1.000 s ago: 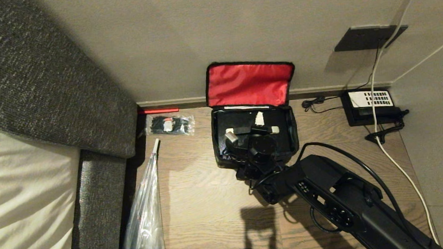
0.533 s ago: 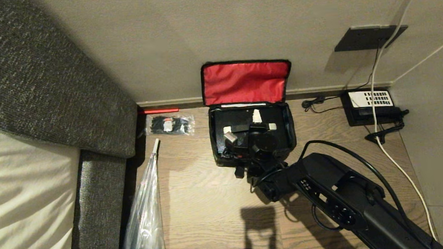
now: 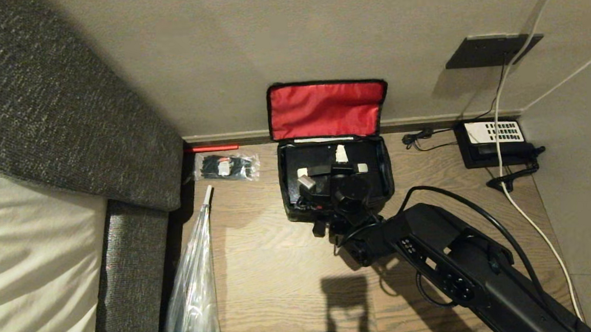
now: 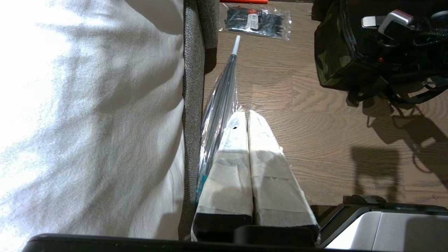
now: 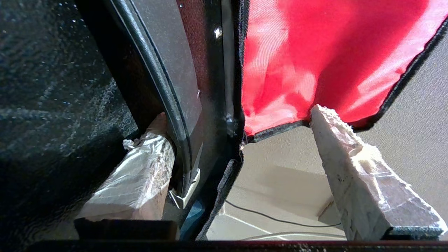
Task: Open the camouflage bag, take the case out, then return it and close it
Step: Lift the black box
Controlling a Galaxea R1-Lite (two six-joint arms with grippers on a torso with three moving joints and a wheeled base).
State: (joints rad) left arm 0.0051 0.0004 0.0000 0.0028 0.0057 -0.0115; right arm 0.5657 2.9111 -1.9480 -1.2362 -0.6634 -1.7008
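Note:
The camouflage bag [image 3: 293, 213] [image 4: 332, 52] stands open on the wooden floor, its red-lined lid [image 3: 325, 110] [image 5: 315, 52] leaning back against the wall. The black speckled case [image 3: 306, 157] [image 5: 52, 70] lies inside it. My right gripper [image 3: 341, 172] [image 5: 238, 115] reaches down into the bag and is open. One finger [image 5: 140, 168] sits beside the case's black handle [image 5: 164, 87]; the other finger [image 5: 350, 164] is out in front of the red lining. My left gripper [image 4: 246, 113] is shut and empty, parked low beside the bed.
A grey upholstered bed [image 3: 41, 125] fills the left. A folded clear umbrella and a packet of black zip ties [image 3: 226, 166] lie beside it. A black telephone [image 3: 496, 141] and a white cable [image 3: 530, 223] are at the right wall.
The bag and its red lid have shifted a little to the left. My right wrist has turned slightly above the case, jaws still wide.

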